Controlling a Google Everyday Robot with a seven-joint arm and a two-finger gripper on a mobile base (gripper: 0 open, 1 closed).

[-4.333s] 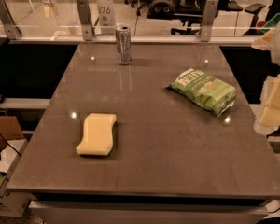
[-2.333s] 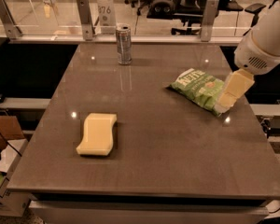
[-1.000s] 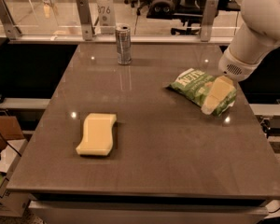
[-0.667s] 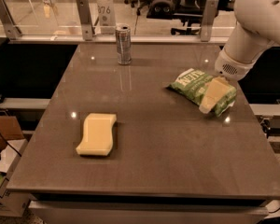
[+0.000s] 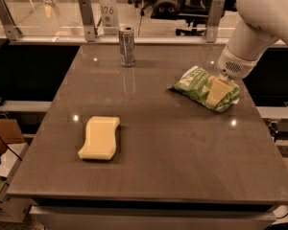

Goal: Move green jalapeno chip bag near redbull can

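The green jalapeno chip bag (image 5: 196, 86) lies on the right side of the dark table (image 5: 158, 143), light green with white lettering on a dark patch. The redbull can (image 5: 127, 45) stands upright at the table's far edge, left of centre, well apart from the bag. My gripper (image 5: 216, 93) comes down from the white arm (image 5: 264, 18) at the upper right and sits on the right end of the bag, covering part of it.
A pale yellow sponge block (image 5: 100, 137) lies on the table's left front. A glass rail with metal posts (image 5: 88, 18) runs behind the far edge. A cardboard box (image 5: 2, 186) and cables sit on the floor to the left.
The arm has come in from the right edge and moved down and left onto the bag. The bag has shifted slightly back and left; the can and sponge have stayed in place.
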